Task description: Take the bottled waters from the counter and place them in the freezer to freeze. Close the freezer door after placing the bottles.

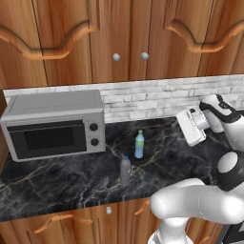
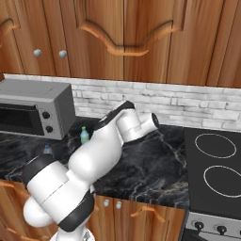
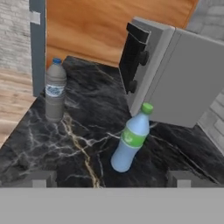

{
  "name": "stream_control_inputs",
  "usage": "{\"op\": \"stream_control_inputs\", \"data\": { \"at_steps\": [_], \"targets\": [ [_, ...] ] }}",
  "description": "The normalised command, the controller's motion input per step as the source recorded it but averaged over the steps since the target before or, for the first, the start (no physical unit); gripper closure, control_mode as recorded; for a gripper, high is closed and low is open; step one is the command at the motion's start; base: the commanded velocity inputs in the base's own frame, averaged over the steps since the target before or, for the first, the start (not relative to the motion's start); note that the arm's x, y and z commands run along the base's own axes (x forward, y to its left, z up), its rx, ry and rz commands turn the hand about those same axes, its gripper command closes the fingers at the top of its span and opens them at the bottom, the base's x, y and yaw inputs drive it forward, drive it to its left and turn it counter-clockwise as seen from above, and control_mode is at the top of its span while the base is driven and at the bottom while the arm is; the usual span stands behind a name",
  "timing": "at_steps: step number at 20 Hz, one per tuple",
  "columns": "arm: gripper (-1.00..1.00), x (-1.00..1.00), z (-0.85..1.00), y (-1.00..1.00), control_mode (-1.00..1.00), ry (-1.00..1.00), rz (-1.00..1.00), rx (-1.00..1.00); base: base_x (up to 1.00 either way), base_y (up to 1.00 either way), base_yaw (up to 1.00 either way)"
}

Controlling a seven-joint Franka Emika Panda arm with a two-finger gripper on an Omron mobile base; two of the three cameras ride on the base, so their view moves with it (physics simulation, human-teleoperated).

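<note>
Two bottled waters stand upright on the black marble counter (image 1: 71, 186). The clear bluish one with a green cap (image 1: 139, 144) (image 2: 84, 135) (image 3: 131, 139) is to the right of the microwave. The greyish one with a blue cap (image 1: 125, 169) (image 2: 47, 149) (image 3: 55, 89) stands nearer the counter's front edge. My gripper (image 3: 111, 180) is open, its fingertips (image 3: 41, 179) wide apart with nothing between them. It hovers to the right of both bottles and faces them, touching neither; the white hand (image 1: 190, 126) hangs above the counter. A slate-blue upright edge (image 3: 38, 43) rises past the counter's end; I cannot tell if it is the freezer.
A silver microwave (image 1: 55, 125) (image 3: 175, 70) sits at the back left of the counter against the pale brick wall. Wooden upper cabinets (image 1: 119, 38) hang overhead. A black stovetop with ring burners (image 2: 214, 169) lies to the right.
</note>
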Motion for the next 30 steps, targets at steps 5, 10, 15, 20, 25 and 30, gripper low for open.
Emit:
{"op": "stream_control_inputs", "data": {
  "at_steps": [5, 10, 15, 20, 25, 30],
  "targets": [
    [-1.0, 0.19, -0.02, 0.21, -1.0, 0.0, 0.0, 0.0, 0.0, 0.0, 0.0],
    [-1.0, 0.37, -0.04, 0.23, -1.0, -0.01, 0.0, 0.0, 0.0, 0.0, 0.0],
    [-1.0, 0.08, -0.1, 0.29, -1.0, -0.08, 0.0, 0.0, 0.0, 0.0, 0.0],
    [-1.0, 0.0, -0.14, 0.34, -1.0, -0.1, 0.0, 0.0, 0.0, 0.0, 0.0],
    [-1.0, -0.01, -0.21, 0.29, -1.0, -0.08, 0.0, 0.0, 0.0, 0.0, 0.0],
    [-1.0, -0.14, -0.25, 0.02, -1.0, 0.0, 0.0, 0.02, 0.0, 0.0, 0.0]
  ]
}}
